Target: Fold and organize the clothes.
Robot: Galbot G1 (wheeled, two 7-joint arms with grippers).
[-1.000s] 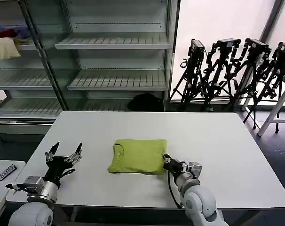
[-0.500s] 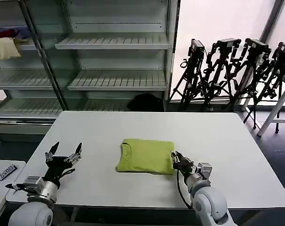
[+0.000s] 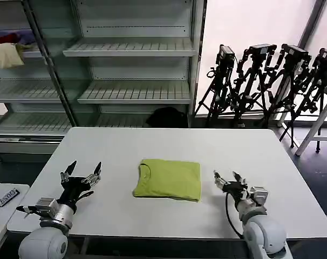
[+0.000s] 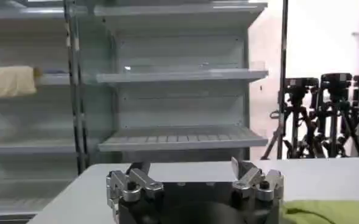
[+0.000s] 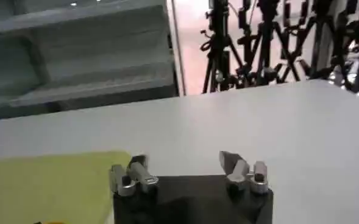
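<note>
The clothes are one lime yellow-green T-shirt (image 3: 168, 179), folded into a neat rectangle near the middle of the white table (image 3: 152, 143), collar toward the left. My right gripper (image 3: 229, 179) stands open just right of the shirt, apart from it, with nothing between its fingers. In the right wrist view the shirt (image 5: 51, 185) lies beside the open right gripper (image 5: 182, 164). My left gripper (image 3: 82, 171) hovers open over the table's front left, well clear of the shirt. The left wrist view shows the left gripper (image 4: 191, 167) open, and a corner of the shirt (image 4: 328, 212).
Metal shelves (image 3: 131, 48) stand behind the table, with a cream cloth (image 3: 6, 54) and a red and purple bundle (image 3: 9, 39) on the upper left shelf. Black tripods (image 3: 266, 81) stand at the back right. A small side table (image 3: 4, 197) is at the left.
My right gripper has let go of the shirt's right edge, opened and drawn off to the right. The shirt slid right earlier and now lies still. The left gripper shifted slightly right.
</note>
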